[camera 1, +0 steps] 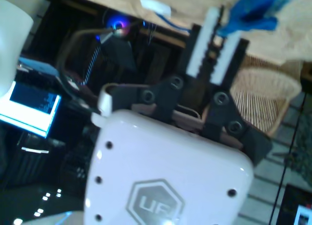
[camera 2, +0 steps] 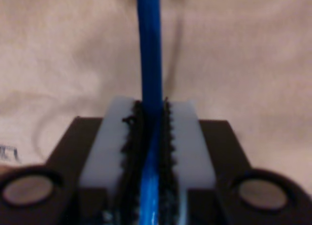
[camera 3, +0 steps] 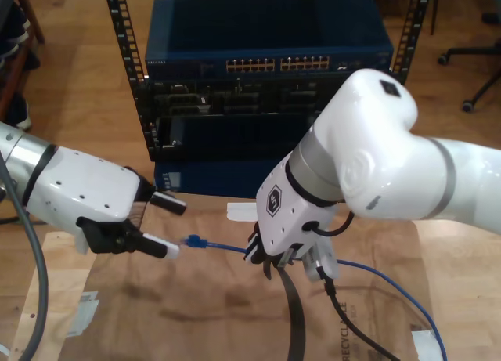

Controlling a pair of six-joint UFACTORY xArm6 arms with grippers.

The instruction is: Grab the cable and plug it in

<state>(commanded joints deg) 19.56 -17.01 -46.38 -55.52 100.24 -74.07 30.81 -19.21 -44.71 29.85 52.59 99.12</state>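
**Two grippers, one blue cable**

My second gripper [camera 2: 152, 118] is clamped on the blue Ethernet cable [camera 3: 227, 248] above the brown paper [camera 3: 196, 314]. My first gripper [camera 1: 214, 34] has jaws wide open beside the cable's plug [camera 3: 193, 240].

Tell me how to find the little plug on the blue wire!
Find the big dark-blue equipment rack at the back; brown paper lies in front of it. Over the paper, my second gripper pinches a thin bright-blue cable. Follow it toward the exterior view's left to its tip: a small translucent blue plug, tiny and see-through, unlike the wide black printed mark nearby.
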